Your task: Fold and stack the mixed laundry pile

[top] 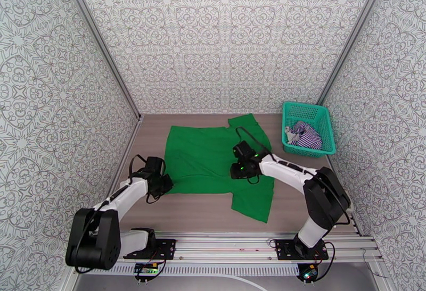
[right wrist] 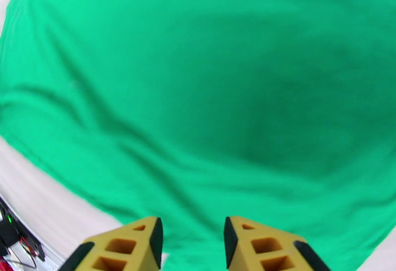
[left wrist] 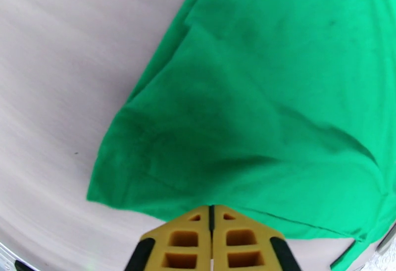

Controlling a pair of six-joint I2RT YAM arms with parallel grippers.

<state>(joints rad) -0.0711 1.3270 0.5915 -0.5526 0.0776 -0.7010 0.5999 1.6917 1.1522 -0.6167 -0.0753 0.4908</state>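
Green T-shirt (top: 199, 154): one item, lying mostly flat on the brown table (top: 175, 215), mid-table and a little left of centre, with one part reaching toward the far right and another hanging toward the near right. Some soft creases run across the cloth. Left gripper (left wrist: 212, 208): I see it at the near-left corner of the shirt, yellow fingers pressed together with hardly a slit between them, their tips overlapping the near hem and pinching the cloth there; folds in the fabric run in toward that spot. In the left wrist view, bare table lies to the left of the shirt's edge. Right gripper (right wrist: 192, 227): over the right half of the shirt, near its near edge, fingers spread apart with green cloth showing through the gap and nothing between them; I cannot tell whether the tips touch the fabric. Teal mesh basket (top: 308, 107): at the far right of the table, against the patterned wall, only a small gap from the shirt. Purple-and-white striped top (top: 306, 136): one item, crumpled inside that basket, toward its near end.
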